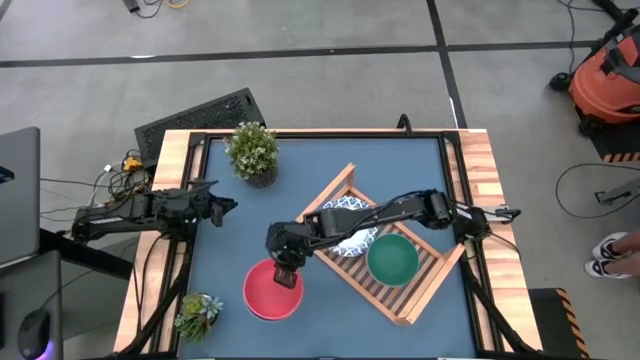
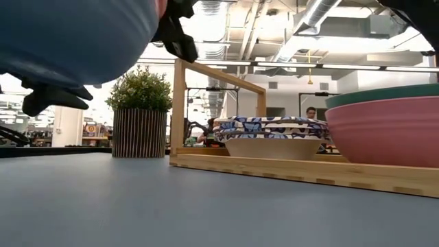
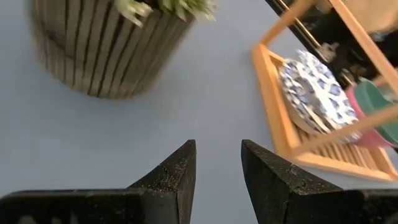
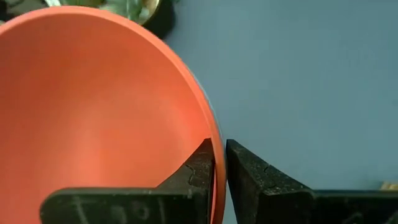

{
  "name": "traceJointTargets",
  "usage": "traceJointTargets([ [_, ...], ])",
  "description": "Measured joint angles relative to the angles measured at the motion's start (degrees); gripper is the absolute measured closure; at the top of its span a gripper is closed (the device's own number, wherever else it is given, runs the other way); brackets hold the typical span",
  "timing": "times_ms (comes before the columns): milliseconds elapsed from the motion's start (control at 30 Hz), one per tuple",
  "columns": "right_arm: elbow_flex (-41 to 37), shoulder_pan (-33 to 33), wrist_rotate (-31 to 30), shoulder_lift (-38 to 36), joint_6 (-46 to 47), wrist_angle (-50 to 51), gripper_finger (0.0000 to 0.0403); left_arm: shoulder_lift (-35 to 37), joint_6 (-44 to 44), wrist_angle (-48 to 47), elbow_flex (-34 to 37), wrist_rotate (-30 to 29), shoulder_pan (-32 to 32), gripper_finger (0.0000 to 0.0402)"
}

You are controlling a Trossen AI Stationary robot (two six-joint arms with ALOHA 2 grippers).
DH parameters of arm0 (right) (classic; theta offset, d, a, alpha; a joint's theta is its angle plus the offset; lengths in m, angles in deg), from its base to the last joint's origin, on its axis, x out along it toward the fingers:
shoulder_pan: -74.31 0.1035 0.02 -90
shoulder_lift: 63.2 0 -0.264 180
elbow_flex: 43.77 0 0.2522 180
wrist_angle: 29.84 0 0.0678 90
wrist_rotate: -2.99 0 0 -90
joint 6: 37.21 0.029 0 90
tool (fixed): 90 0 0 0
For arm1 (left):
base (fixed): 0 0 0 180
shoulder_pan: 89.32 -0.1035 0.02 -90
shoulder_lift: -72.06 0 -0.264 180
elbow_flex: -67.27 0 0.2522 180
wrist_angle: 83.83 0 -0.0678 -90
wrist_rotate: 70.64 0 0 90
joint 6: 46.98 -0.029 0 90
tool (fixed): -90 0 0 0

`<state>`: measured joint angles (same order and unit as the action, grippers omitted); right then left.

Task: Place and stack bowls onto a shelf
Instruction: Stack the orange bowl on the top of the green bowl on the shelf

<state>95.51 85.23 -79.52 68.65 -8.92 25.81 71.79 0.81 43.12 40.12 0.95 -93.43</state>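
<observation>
My right gripper (image 1: pixel 287 276) reaches over the shelf and is shut on a red bowl (image 1: pixel 268 292) near the table's front. The bowl's underside looks blue in the low view (image 2: pixel 68 34). The light-wood shelf (image 1: pixel 425 285) lies askew at the right. On its slats rest a white bowl with a blue pattern (image 1: pixel 350 228) and a green bowl (image 1: pixel 392 258). In the low view the green bowl sits inside a pink one (image 2: pixel 384 134). My left gripper (image 1: pixel 226 207) is open and empty over the table's left side. My right gripper pinches the red bowl's rim (image 4: pixel 216 140) on the side toward the shelf. One finger (image 4: pixel 198 167) is inside the bowl and the other (image 4: pixel 252 177) is outside. The fingers come from above. The bowl is lifted clear of the table, as the low view shows.
A potted plant (image 1: pixel 252 150) stands at the far left and a smaller one (image 1: pixel 198 312) at the near left corner. The wooden table frame (image 1: pixel 480 170) runs round the blue tabletop (image 1: pixel 230 250). Bare blue surface lies between the plants and the shelf.
</observation>
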Motion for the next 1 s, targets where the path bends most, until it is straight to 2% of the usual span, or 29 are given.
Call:
traceJointTargets([
  [167,0.0,-2.0,-2.6,0.1,6.2,0.1,0.034,0.0,-0.8,2.5,0.0,7.0,0.0,0.0289],
  [267,0.0,-3.2,-2.7,0.5,7.3,-0.1,0.034,0.0,-1.2,3.7,0.0,8.8,0.0,0.0289],
  [400,0.0,-3.5,-2.8,0.6,8.4,0.6,0.0336,0.0,-0.8,3.7,0.0,8.5,0.0,0.0289],
  [767,-0.3,-1.7,-2.1,0.6,9.0,6.0,0.0282,0.0,-1.5,3.7,0.0,7.1,0.0,0.0289],
  [1000,-0.4,-0.2,-2.9,0.6,8.8,6.1,0.0292,0.0,-1.5,3.7,0.0,6.0,0.0,0.0289],
])
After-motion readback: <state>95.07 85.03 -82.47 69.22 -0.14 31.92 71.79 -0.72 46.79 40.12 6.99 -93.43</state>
